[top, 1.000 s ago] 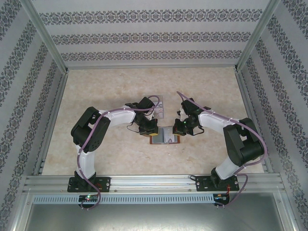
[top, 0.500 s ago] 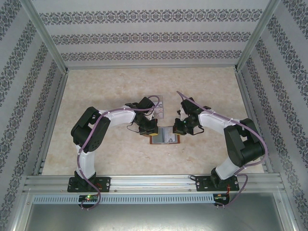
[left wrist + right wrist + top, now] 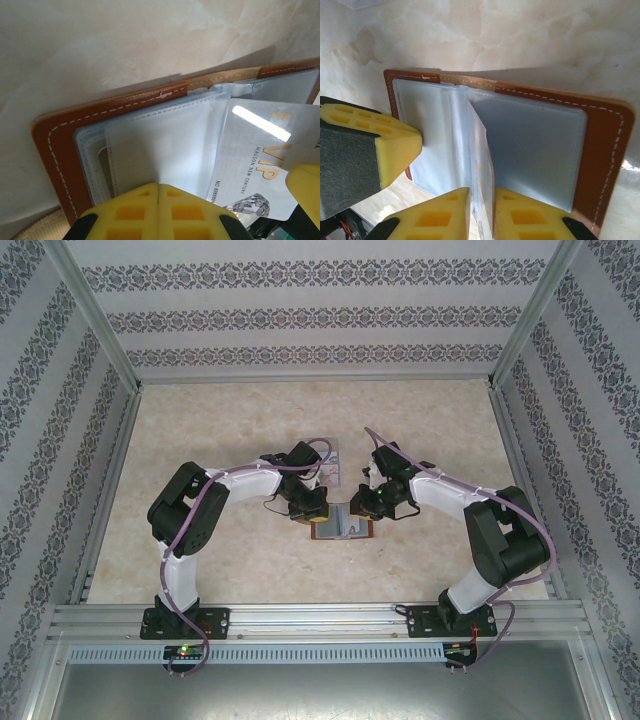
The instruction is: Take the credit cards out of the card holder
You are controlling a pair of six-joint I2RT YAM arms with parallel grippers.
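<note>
- I am seeing the left gripper (image 3: 158, 196) pressing, fully closed, on the card holder (image 3: 55, 150), bottom centre.
- The right gripper (image 3: 482, 197) is straddling an upright credit card (image 3: 481, 160), slightly parted.

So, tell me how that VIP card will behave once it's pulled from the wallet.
The card probably stays stiff: it juts flat and straight-edged from the soft sleeves. Its glare suggests a glossy face, so it may slip in a pinch. It looks thin, so likely light and hard to lift off the table.
</note>
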